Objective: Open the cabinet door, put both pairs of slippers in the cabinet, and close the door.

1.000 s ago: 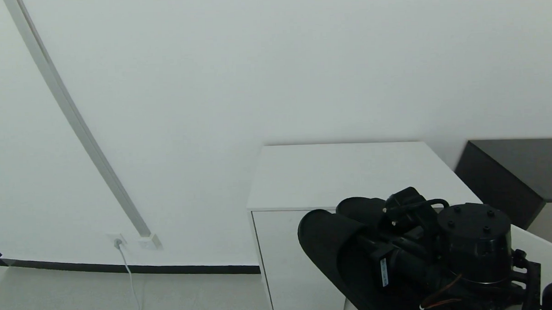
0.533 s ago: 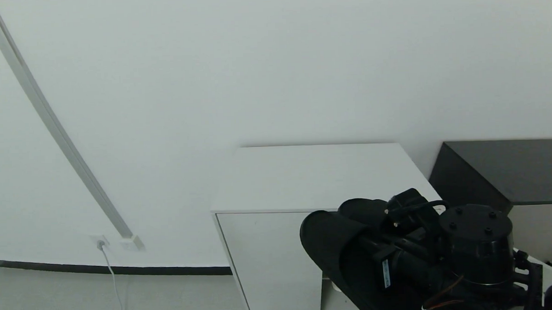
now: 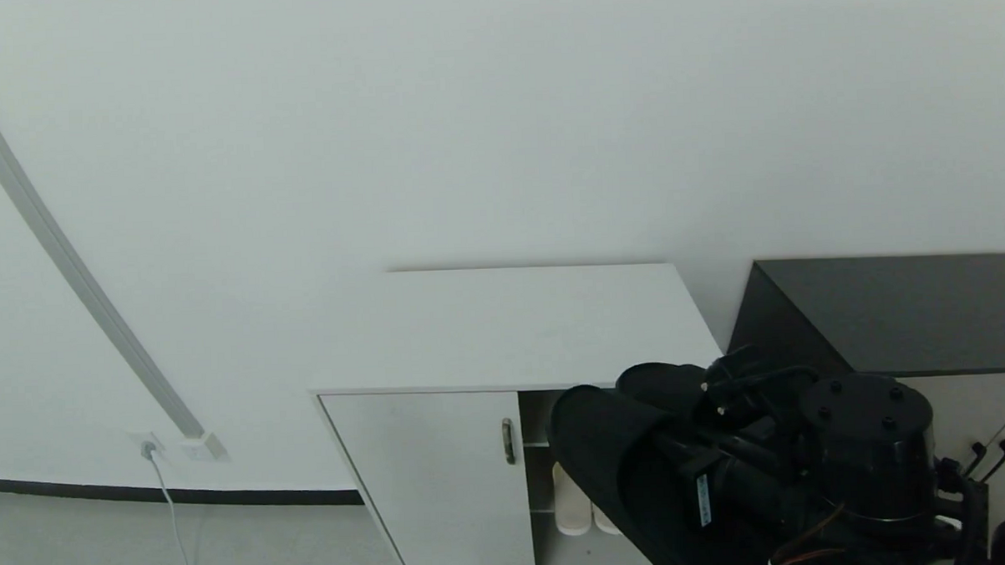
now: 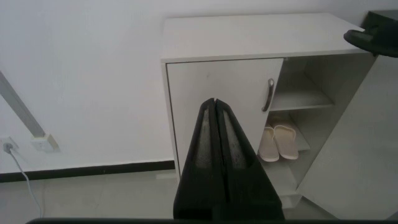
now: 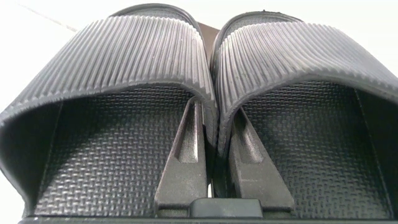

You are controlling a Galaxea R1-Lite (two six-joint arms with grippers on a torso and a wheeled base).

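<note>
A pair of black slippers [image 3: 608, 446] hangs in front of the white cabinet [image 3: 512, 324], and my right gripper [image 5: 208, 115] is shut on their two inner walls, pressed together. The cabinet's left door [image 4: 217, 81] is closed; its right door [image 4: 367, 143] stands open. A pale pair of slippers [image 4: 278, 142] lies on a lower shelf inside, also seen as pale slippers [image 3: 573, 506] in the head view. My left gripper [image 4: 214, 102] is shut with nothing in it, held out in front of the closed door. A black slipper tip [image 4: 373, 37] shows by the cabinet's top.
A dark-topped cabinet [image 3: 896, 310] stands right beside the white one. On the wall to the left run a cable duct [image 3: 76, 272] and a socket with a cord [image 3: 149, 449]. Bare floor [image 4: 93, 199] lies in front of the wall.
The head camera has swung right, so the cabinet has slid left in the picture and its open compartment with the pale slippers has come into view. The right gripper keeps its hold.
</note>
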